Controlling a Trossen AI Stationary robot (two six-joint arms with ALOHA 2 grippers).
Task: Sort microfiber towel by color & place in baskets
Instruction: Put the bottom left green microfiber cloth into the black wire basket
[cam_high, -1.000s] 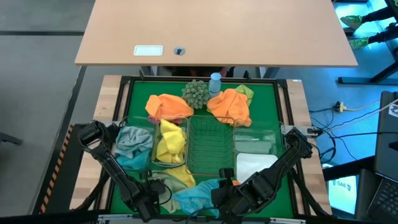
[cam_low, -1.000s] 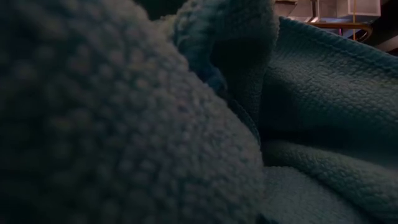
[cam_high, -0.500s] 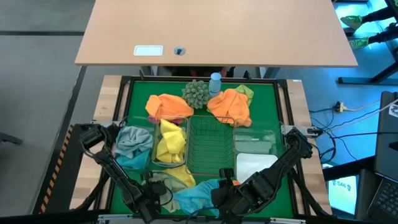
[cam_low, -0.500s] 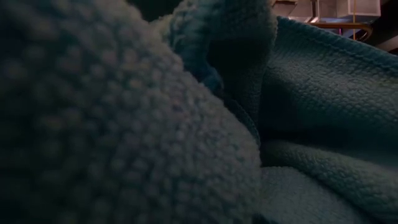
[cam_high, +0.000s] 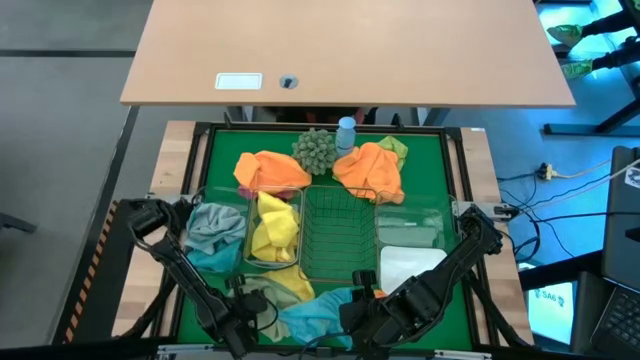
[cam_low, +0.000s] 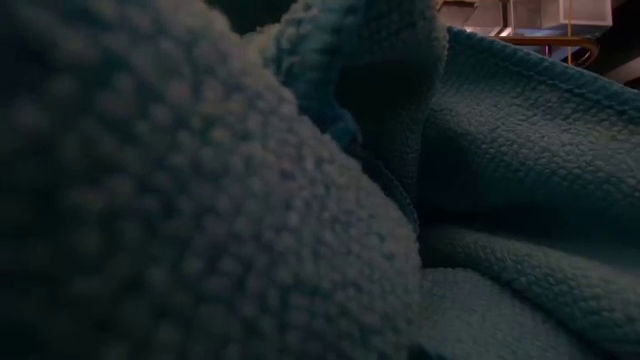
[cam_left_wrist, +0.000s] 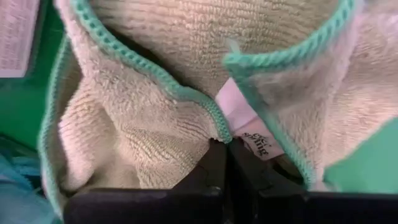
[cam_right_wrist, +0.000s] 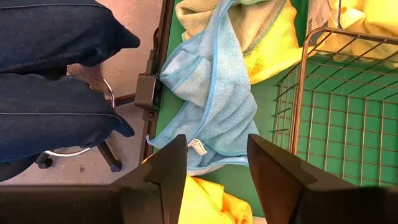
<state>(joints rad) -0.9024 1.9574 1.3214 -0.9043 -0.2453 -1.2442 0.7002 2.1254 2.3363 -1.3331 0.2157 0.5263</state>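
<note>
left gripper (cam_left_wrist: 225, 146) pinched shut on beige teal-edged microfiber towel (cam_left_wrist: 155, 99) for lifting | right gripper (cam_right_wrist: 216, 163) jaws part open, waiting over light-blue microfiber towel (cam_right_wrist: 211, 93)

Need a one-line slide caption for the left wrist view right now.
Left pincer shut on the beige towel, pinching its teal-stitched edge beside the white label.

low view blocked by blue towel (cam_low: 300, 200)

Tan desk (cam_high: 350, 50) beyond the table, grey floor (cam_high: 60, 110), office chair base (cam_right_wrist: 81, 155)
</note>
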